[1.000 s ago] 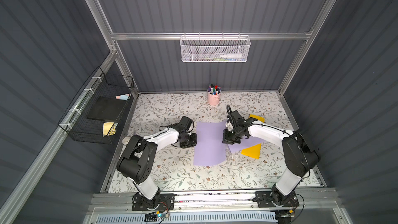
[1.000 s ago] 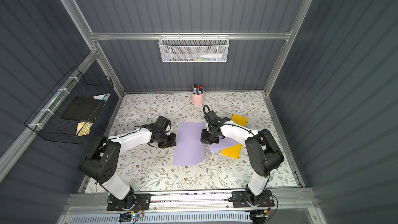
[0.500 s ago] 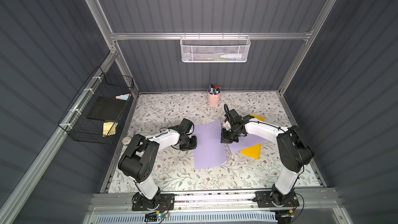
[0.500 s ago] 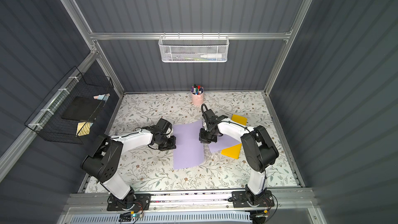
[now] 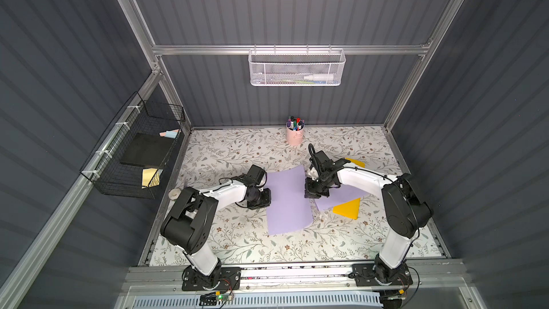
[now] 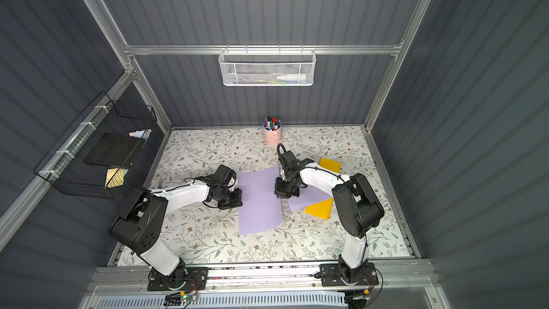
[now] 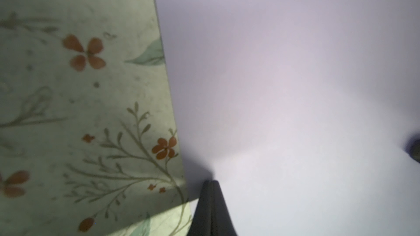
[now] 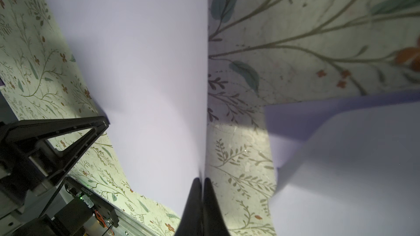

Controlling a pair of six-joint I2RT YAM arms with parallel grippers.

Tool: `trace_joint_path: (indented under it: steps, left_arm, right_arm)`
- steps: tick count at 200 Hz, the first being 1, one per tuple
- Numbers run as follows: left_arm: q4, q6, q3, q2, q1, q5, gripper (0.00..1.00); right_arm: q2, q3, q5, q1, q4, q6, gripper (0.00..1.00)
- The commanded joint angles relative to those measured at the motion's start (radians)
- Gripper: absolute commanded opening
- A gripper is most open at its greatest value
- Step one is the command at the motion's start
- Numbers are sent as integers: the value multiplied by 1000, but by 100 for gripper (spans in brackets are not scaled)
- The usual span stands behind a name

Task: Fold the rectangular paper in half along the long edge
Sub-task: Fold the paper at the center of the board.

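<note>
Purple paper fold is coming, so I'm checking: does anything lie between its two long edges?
Nothing visible does. The purple paper is bare between the right pincer and left pincer; the second sheet and yellow card lie beyond its right edge.

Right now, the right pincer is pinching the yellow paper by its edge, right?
No. The right pincer is pinching the purple paper, not a yellow one, by its edge. The right wrist view shows it.
</note>
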Motion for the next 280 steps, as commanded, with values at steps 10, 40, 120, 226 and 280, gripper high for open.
trace_joint_path:
  steps: [10, 40, 120, 226, 280]
  left_arm:
    - [-29, -16, -28, 15, -1, -38, 0]
    - [-29, -15, -26, 23, -1, -36, 0]
    - [-29, -17, -27, 22, -1, -38, 0]
    - [-46, -29, -6, -17, -1, -35, 0]
    - [-112, -30, 41, -92, -1, -51, 0]
  right_arm:
    - [-26, 53, -11, 51, -13, 22, 0]
    - [8, 91, -25, 114, 17, 46, 0]
    - [145, 207, -71, 232, 93, 111, 0]
    - [254, 227, -56, 262, 189, 194, 0]
    - [275, 231, -45, 268, 189, 192, 0]
